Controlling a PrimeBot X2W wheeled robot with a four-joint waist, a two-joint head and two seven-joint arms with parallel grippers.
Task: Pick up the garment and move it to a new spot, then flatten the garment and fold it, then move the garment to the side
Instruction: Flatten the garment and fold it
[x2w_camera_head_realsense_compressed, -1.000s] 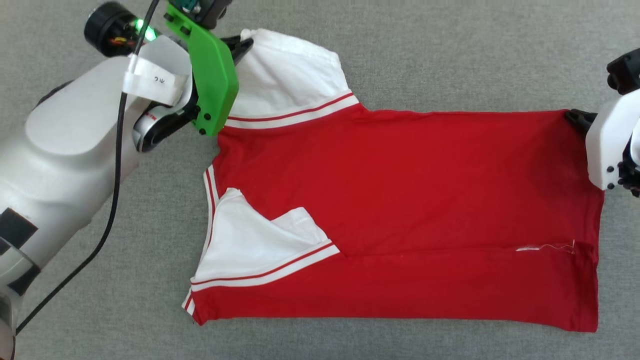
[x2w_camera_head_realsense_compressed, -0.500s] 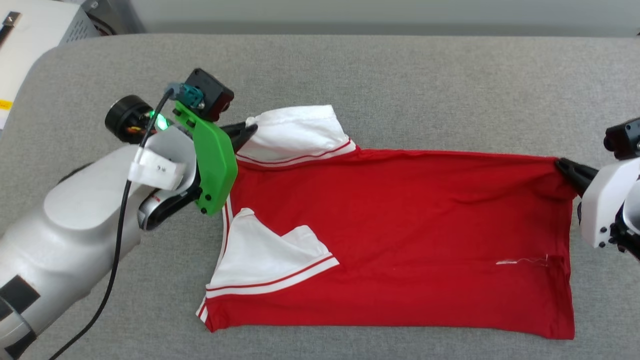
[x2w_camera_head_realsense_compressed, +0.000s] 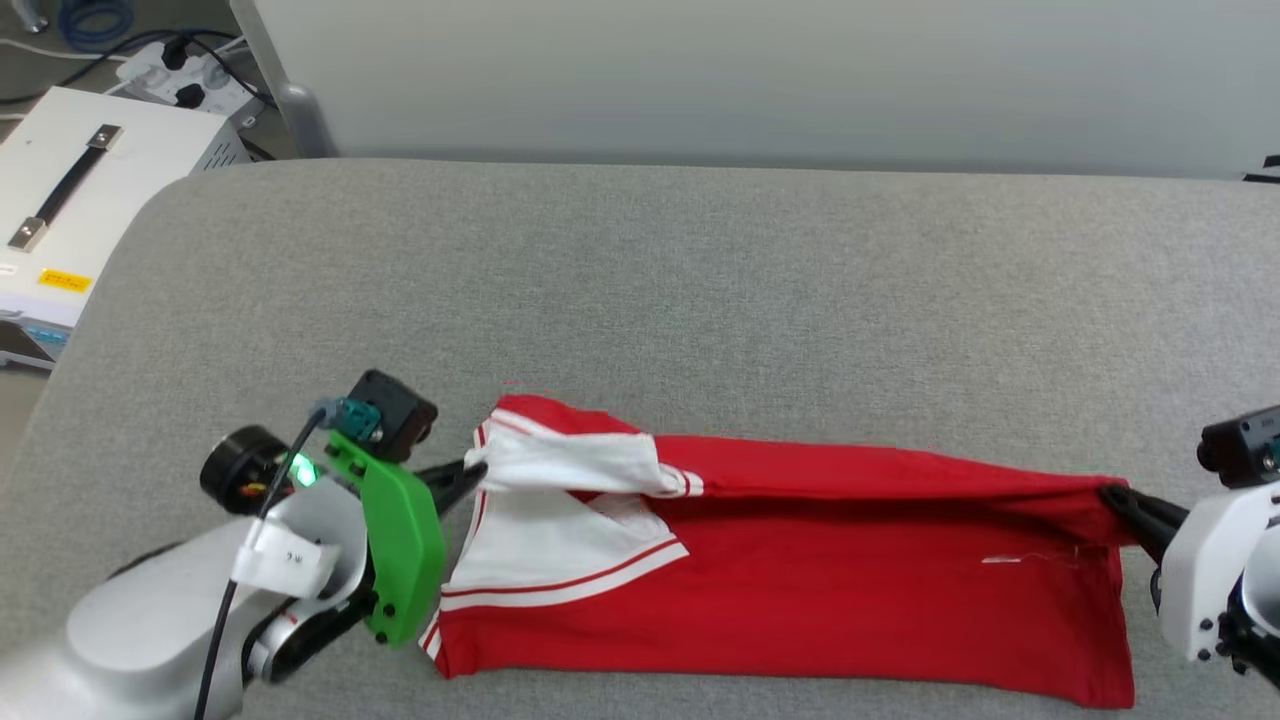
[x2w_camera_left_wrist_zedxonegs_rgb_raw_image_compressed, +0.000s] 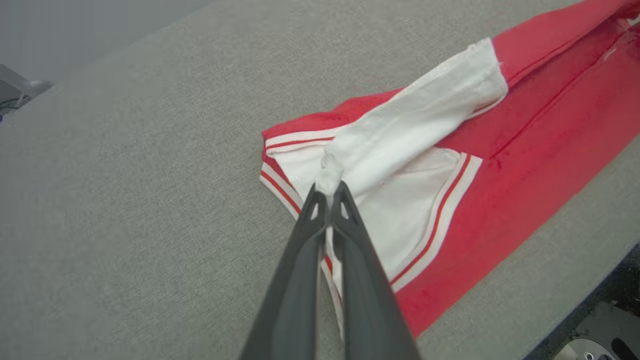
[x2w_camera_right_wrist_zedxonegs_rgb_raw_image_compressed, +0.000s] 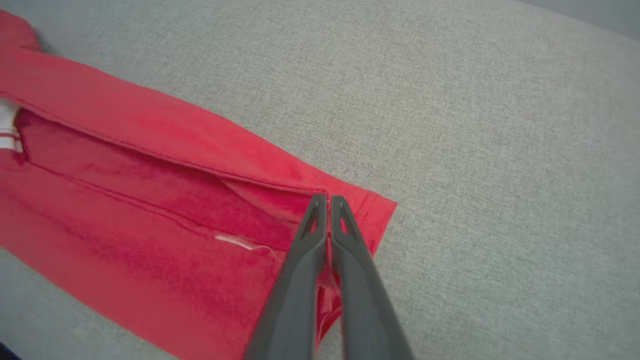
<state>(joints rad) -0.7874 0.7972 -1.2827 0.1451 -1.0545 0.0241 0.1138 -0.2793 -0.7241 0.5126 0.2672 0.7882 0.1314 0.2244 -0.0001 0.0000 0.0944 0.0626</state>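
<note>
The garment (x2w_camera_head_realsense_compressed: 820, 600) is a red shirt with white, stripe-trimmed sleeves, lying lengthwise near the front of the grey table (x2w_camera_head_realsense_compressed: 640, 300). Its far long edge is lifted and drawn toward me over the body. My left gripper (x2w_camera_head_realsense_compressed: 478, 472) is shut on the far white sleeve (x2w_camera_left_wrist_zedxonegs_rgb_raw_image_compressed: 400, 130) at the shirt's left end; in the left wrist view my left gripper (x2w_camera_left_wrist_zedxonegs_rgb_raw_image_compressed: 328, 187) pinches the sleeve's tip. At the right end my right gripper (x2w_camera_head_realsense_compressed: 1110, 495) is shut on the red hem corner, and the right wrist view has my right gripper (x2w_camera_right_wrist_zedxonegs_rgb_raw_image_compressed: 327, 200) clamping that raised hem (x2w_camera_right_wrist_zedxonegs_rgb_raw_image_compressed: 350, 205).
A white box (x2w_camera_head_realsense_compressed: 90, 190) with a black handle stands left of the table. Cables and a power strip (x2w_camera_head_realsense_compressed: 170, 60) lie on the floor behind it. A pale wall panel (x2w_camera_head_realsense_compressed: 760, 80) runs along the table's far edge. Bare grey cloth stretches behind the shirt.
The head camera has tilted up, so the scene sits lower. Both grippers have pulled the shirt's far edge up and toward me, and the far sleeve now lies over the near one.
</note>
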